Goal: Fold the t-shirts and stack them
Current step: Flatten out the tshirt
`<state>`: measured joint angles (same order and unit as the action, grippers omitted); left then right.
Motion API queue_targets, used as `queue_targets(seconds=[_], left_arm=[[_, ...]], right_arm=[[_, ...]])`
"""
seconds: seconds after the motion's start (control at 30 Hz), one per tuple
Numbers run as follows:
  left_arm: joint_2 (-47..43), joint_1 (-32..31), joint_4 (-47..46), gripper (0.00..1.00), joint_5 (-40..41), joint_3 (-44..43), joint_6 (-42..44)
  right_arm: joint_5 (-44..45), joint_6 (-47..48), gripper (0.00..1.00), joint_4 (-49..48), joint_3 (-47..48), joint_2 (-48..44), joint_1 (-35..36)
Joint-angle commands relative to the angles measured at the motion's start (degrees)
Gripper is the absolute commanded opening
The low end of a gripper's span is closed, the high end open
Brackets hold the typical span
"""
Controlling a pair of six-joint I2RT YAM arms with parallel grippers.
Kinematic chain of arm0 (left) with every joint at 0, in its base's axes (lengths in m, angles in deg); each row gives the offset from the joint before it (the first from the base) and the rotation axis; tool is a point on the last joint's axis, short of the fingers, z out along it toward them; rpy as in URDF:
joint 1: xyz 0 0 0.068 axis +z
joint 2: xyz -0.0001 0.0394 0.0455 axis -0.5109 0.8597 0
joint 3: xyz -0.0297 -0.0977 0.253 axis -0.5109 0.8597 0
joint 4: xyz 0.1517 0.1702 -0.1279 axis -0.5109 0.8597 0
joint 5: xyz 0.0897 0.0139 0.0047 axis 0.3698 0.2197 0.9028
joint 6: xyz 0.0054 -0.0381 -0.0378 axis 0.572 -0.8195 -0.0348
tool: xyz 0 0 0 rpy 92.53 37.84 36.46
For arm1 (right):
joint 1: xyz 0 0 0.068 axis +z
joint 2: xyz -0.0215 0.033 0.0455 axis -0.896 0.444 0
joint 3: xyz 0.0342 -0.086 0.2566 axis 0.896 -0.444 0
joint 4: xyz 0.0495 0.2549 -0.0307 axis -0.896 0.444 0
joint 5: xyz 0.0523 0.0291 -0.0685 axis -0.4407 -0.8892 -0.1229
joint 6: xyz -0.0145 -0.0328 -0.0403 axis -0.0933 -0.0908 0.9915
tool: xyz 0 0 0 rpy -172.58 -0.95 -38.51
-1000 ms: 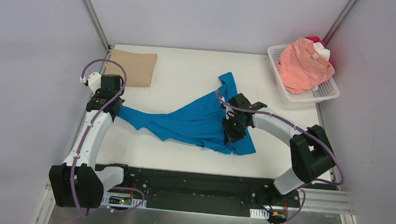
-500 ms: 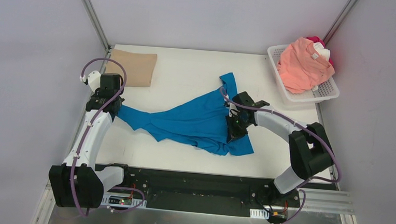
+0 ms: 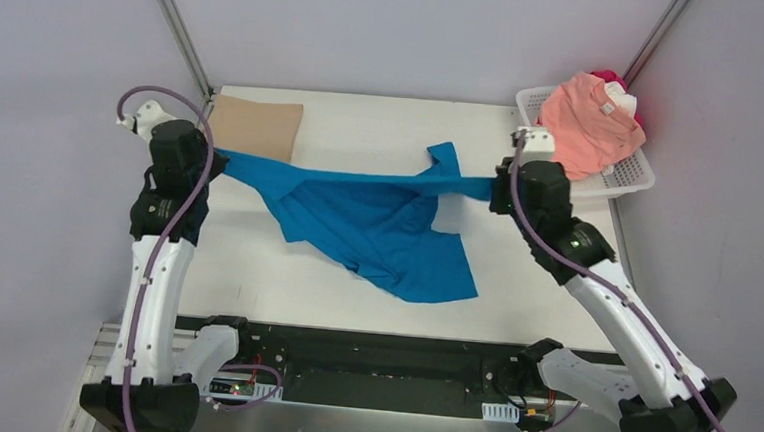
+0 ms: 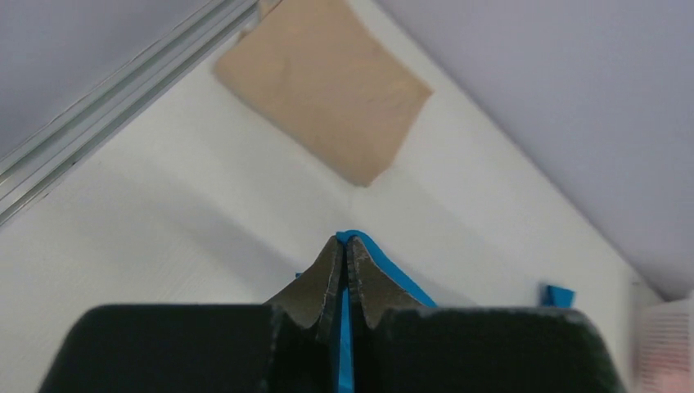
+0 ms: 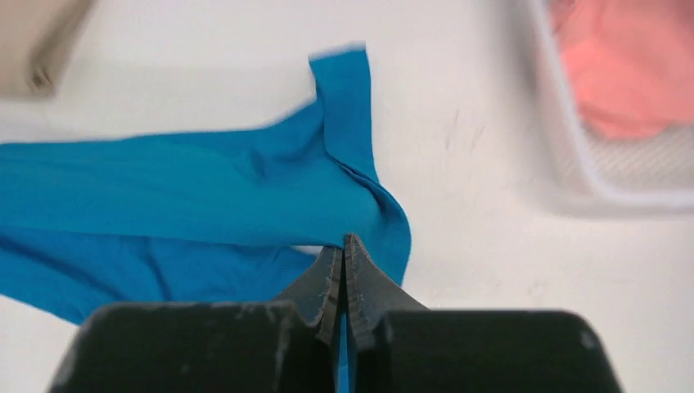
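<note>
Moved: both arms are swinging up and apart from their low crouch of a second ago, hauling the bright blue t-shirt (image 3: 377,226) off the desk (image 3: 364,125) into a taut band.
Left fingers (image 3: 216,156): clamping shut on one end of the shirt, near the desk's left edge.
Right fingers (image 3: 498,190): pinching shut on the other end, right of the desk's middle.
Blue shirt: its top edge is hanging stretched between the arms, while the rest is trailing crumpled on mid-desk.
Done: a tan t-shirt (image 3: 258,126) is lying folded at the far left corner.
Left: the blue one is waiting to be flattened and folded; the salmon-pink t-shirt (image 3: 589,123) and others are sitting heaped in the basket (image 3: 615,187) at the far right corner.
</note>
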<state>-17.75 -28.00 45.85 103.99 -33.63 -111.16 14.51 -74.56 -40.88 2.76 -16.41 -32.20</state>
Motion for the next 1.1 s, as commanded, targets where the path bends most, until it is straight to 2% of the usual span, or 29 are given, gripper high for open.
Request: queue_targets(seconds=[0.0, 0.17, 0.37, 0.5, 0.63, 0.77, 0.9, 1.07], left_arm=[[-6.95, 0.62, -3.00, 0.00, -4.51, -9.53, 1.17], [-13.93, 0.62, -2.93, 0.00, -5.53, -19.43, 1.46], [-17.91, 0.61, -2.92, 0.00, -11.63, -31.65, 2.02], [-18.26, 0.55, -2.87, 0.00, -12.58, -39.37, 3.37], [-15.11, 0.64, -2.75, 0.00, -12.00, -46.12, 4.79], [-11.26, 0.55, -2.83, 0.00, -16.32, -49.95, 4.29], [-7.02, 0.57, -2.83, 0.00, -17.81, -49.21, 4.44], [-1.21, 0.59, -5.13, 0.00, -18.31, -42.43, 5.50]], right_arm=[[7.09, 5.92, 0.00, -4.99, 8.80, -7.59, 0.88], [-2.43, 9.88, 0.00, -1.39, 21.48, -13.04, 1.17], [-20.10, 10.25, 0.00, 5.50, 37.30, -15.64, 1.16], [-25.54, 10.36, 0.00, 10.08, 47.27, -14.73, 1.11], [-28.86, 10.25, 0.00, 12.16, 51.89, -14.36, 1.03], [-25.84, 10.58, 0.00, 12.28, 51.62, -14.27, 0.97], [-19.98, 11.96, 0.00, 13.61, 48.25, -14.22, 0.98], [-3.29, 13.41, 0.00, 7.41, 37.64, -14.39, 0.96]])
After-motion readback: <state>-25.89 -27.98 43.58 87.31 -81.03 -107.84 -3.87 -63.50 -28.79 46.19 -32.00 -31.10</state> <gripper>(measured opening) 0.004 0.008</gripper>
